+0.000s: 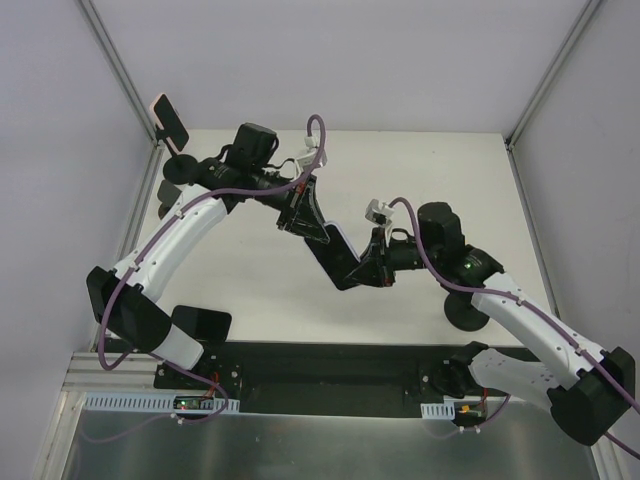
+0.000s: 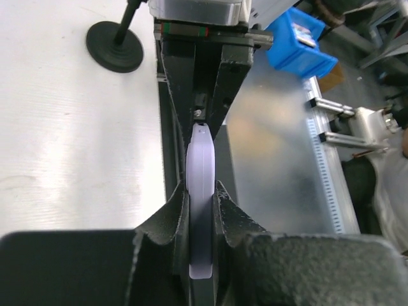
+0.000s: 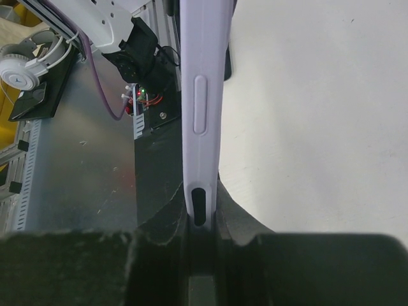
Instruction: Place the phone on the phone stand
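Phone [image 1: 338, 240], in a lilac case, hangs above the worktop [image 1: 420, 180], gripped at one end by the left gripper [image 2: 201, 191] and at the other by the right gripper [image 3: 199, 213]. Both wrist views show it edge-on only, with the screen hidden. A stand [image 1: 170, 122] rises at the far-left corner, well apart from the phone. A round black base [image 2: 115, 46] has its stem cut off by the frame.

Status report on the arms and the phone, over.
Left gripper and right gripper both shut on the phone, one at each end. Phone off the table, not on a stand. Round stand base sits apart from it.
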